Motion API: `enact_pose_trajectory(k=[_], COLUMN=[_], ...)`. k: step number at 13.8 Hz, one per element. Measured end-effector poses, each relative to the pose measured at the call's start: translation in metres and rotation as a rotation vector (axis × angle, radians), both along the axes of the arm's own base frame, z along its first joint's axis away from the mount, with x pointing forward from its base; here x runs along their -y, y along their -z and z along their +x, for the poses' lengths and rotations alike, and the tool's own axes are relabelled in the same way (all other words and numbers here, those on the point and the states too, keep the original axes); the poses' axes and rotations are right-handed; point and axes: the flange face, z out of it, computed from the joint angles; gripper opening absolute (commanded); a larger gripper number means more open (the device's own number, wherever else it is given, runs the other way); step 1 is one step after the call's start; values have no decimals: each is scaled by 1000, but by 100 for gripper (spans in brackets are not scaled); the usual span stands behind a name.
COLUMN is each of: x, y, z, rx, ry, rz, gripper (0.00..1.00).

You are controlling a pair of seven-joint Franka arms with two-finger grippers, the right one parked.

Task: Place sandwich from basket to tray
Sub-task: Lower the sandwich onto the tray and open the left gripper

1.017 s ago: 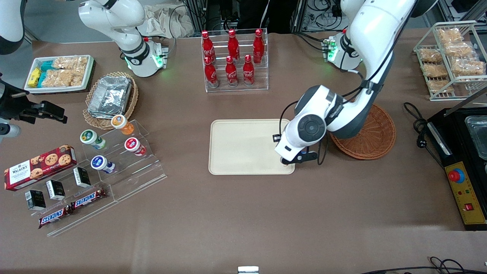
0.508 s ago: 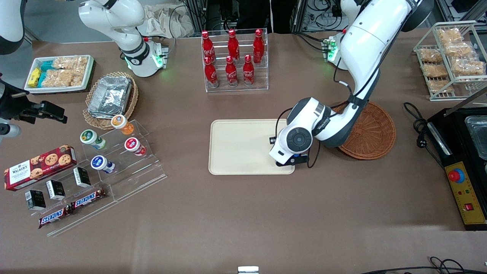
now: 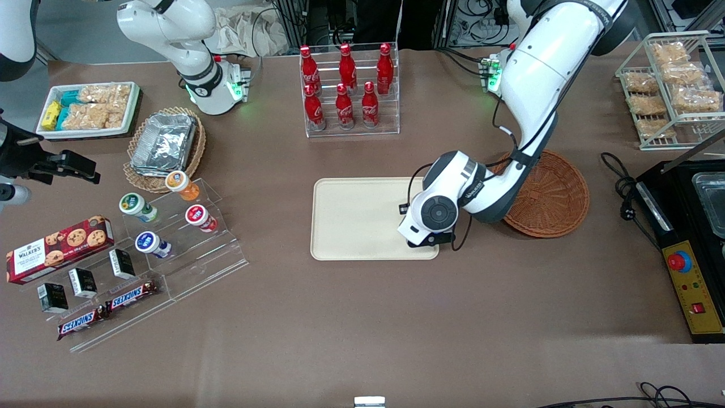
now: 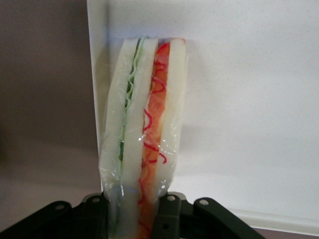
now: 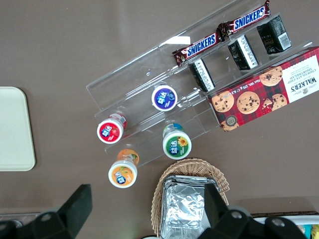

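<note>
Gripper [image 3: 425, 242] sits low over the flat cream-beige rectangular tray [image 3: 357, 218], around the tray's four o'clock corner; the round reddish-brown wicker basket [image 3: 552, 198] lies at the tray's three o'clock. From your wrist camera, its black fingers [image 4: 169, 219] clamp the plastic-wrapped white-bread sandwich [image 4: 142, 134] over the tray's rim.

Across the last second the white left arm's gripper [image 3: 426, 242] lowers over the corner of the flat cream-beige rectangular tray [image 3: 357, 221] nearest the round reddish-brown wicker basket [image 3: 558, 198]. It now sits lower, close above the tray near its front edge. More of the basket's woven bowl is uncovered as the forearm swings away from it.
</note>
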Motion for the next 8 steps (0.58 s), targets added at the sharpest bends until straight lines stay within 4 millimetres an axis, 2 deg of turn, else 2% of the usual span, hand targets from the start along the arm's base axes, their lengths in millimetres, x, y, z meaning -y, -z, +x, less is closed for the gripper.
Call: enact_pose_trajectory(k=[1,2,3,8], x=[0,0,0,1], y=[1,0,0,-6], z=[0,1,1,6], rx=[0,1,1,21], ry=[0,0,0,4], rz=[0,-1,-1,1], gripper=[38,66,100,100])
